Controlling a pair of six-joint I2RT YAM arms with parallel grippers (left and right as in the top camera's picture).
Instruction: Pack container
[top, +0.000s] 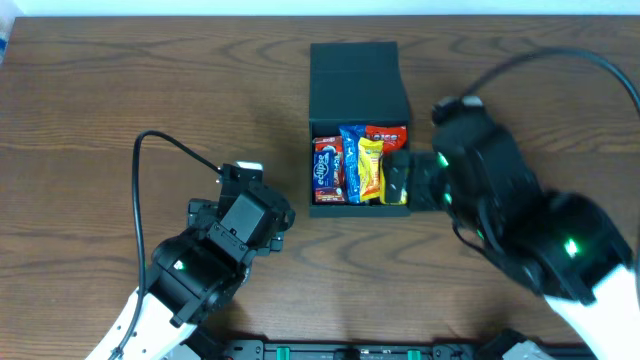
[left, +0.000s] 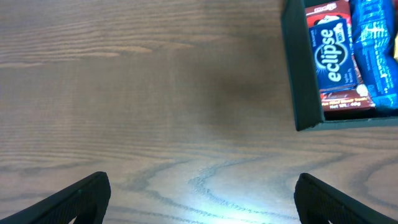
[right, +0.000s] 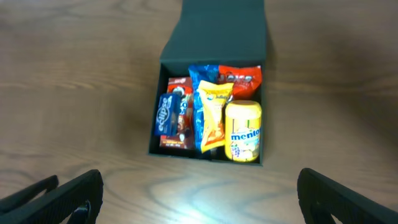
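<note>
The dark container stands open at the middle back of the table, its flap lid lying back. It holds a blue Eclipse packet, a blue packet, a yellow packet, a yellow Mentos tub and a red packet. My right gripper is at the container's right side, raised, open and empty; the right wrist view looks down on the container. My left gripper is open and empty, left of the container's front left corner.
Bare wood table lies all around the container. Black cables run from both arms, one looping at the left and one at the far right.
</note>
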